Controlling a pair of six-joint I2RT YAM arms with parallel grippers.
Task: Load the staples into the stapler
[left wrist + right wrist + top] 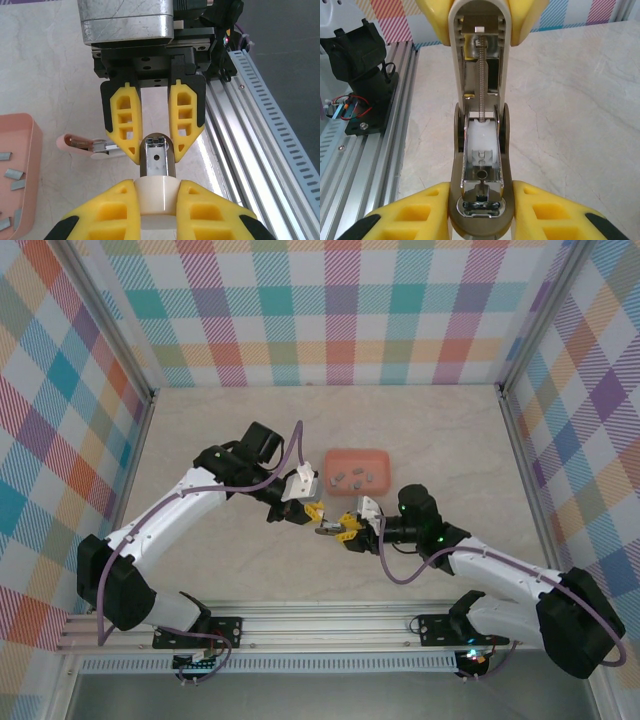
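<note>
just in front of the coral-pink tray point(378, 457), on the side toward the arm bases, the stapler point(330, 529) is between both grippers. the left gripper point(313, 511) pinches its cream top cover and the right gripper point(350, 528) is opening around its base, with the magazine channel swung open. the staples point(357, 479) lie loose inside the tray, apart from the stapler.

No legible text (none anywhere).

stapler point(479, 165): shiny metal channel, smooth plastic shell | tray point(345, 458): matt plastic | staples point(14, 174): grey metal
</note>
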